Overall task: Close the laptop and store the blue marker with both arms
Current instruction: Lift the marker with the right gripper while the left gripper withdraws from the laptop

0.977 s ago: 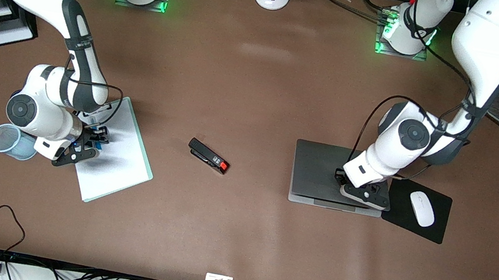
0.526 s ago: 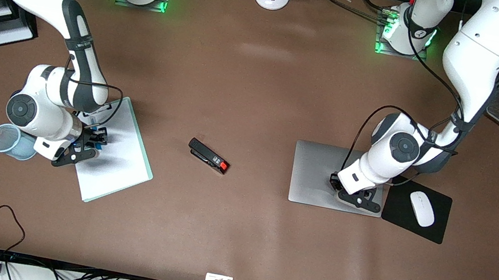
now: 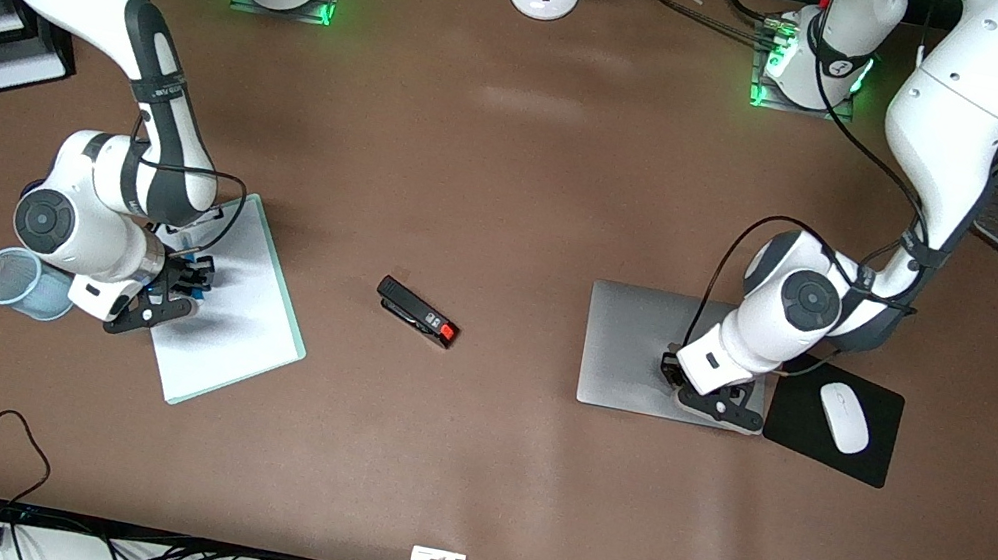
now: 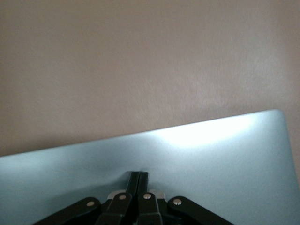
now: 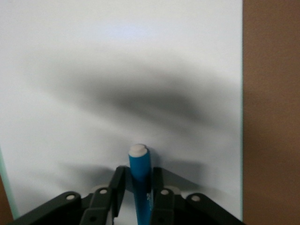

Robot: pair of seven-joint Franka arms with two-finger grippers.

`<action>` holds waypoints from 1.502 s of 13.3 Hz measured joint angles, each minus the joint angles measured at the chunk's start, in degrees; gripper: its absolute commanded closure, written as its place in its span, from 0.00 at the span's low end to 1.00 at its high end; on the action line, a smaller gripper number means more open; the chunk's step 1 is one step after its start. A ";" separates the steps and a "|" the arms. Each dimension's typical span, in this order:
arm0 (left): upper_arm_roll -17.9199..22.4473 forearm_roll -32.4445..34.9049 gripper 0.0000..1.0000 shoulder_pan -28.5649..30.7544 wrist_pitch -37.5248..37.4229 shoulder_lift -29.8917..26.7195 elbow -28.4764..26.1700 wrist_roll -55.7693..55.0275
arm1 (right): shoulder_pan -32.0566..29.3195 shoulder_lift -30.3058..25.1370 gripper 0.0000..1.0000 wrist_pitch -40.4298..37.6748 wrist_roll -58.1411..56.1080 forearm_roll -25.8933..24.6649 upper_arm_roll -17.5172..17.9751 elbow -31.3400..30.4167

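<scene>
I've got the left gripper (image 3: 710, 402) down on the lid of the laptop (image 3: 634, 348), fingers pressed together against the silver surface near its front-camera edge; lid's flat and shut. The laptop sits toward the left arm's end of the worktop, square to the table edges, with the black mouse pad (image 3: 874, 464) and white mouse (image 3: 844, 417) just beside it. Between laptop and stapler (image 3: 417, 312) I see a wide bare stretch of brown table (image 3: 527, 173).

Right gripper (image 3: 171, 291) hovers over the white notepad (image 3: 247, 329), near the notepad's edge beside the blue mesh cup (image 3: 22, 282), at the right arm's end. Its fingers are closing around the blue marker (image 5: 140, 180); in the right wrist view the marker's long axis runs straight out along the fingers, pale cap end leading, over plain white paper
</scene>
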 measured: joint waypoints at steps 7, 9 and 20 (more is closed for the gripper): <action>-0.69 0.03 0.48 0.31 -37.68 -13.86 11.05 2.27 | 0.00 0.01 0.86 0.42 -0.04 -0.08 0.00 0.31; -0.93 0.03 0.00 0.30 -47.86 -14.74 15.84 2.71 | 0.00 -0.01 0.86 0.60 -0.08 -1.11 0.00 1.64; -1.33 -5.37 0.00 6.74 -72.38 -21.67 29.46 9.44 | -3.88 -8.08 0.91 0.58 -14.14 -4.66 -0.44 3.66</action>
